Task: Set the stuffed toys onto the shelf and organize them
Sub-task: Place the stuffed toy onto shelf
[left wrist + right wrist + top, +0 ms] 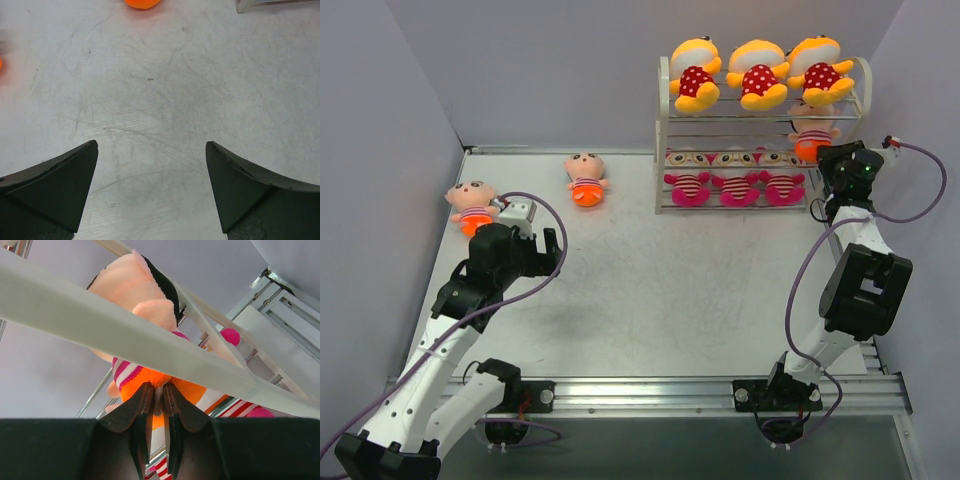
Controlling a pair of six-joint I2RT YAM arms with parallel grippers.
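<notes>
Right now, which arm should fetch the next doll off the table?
Left: left gripper, open, hovers near both loose peach-faced dolls; right gripper is at the shelf, starting to open at a third doll.

White-and-black left arm (485,265), matching right arm (865,290), purple cables (943,180), black wedge-shaped end effector fingers (55,185)
</notes>
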